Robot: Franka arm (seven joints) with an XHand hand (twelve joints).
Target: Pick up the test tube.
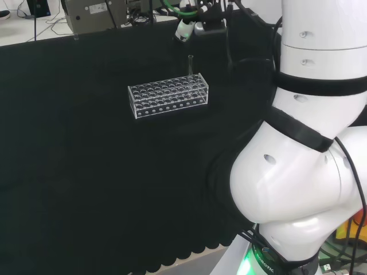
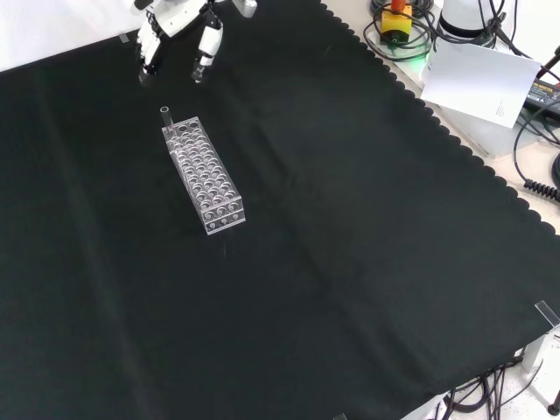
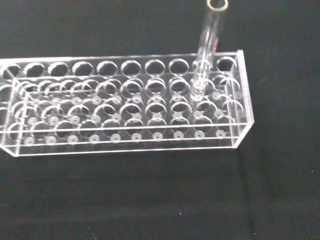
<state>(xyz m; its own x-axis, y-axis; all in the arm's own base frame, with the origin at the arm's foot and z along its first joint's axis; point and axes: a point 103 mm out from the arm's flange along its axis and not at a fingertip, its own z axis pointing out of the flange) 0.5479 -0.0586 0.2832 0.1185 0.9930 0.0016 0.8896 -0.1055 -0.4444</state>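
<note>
Rack [image 2: 205, 179], test tube [image 2: 165, 116] upright, robot hand [image 2: 175, 35] above, apart

bench [image 2: 367, 262]: black cloth, scalloped edge | on it: one clear rack [image 2: 204, 176] of round holes, toward the front view's upper left

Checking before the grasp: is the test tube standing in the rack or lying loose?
Standing upright in the rack. The test tube sits in a hole near one end, its open top above the rack.
</note>
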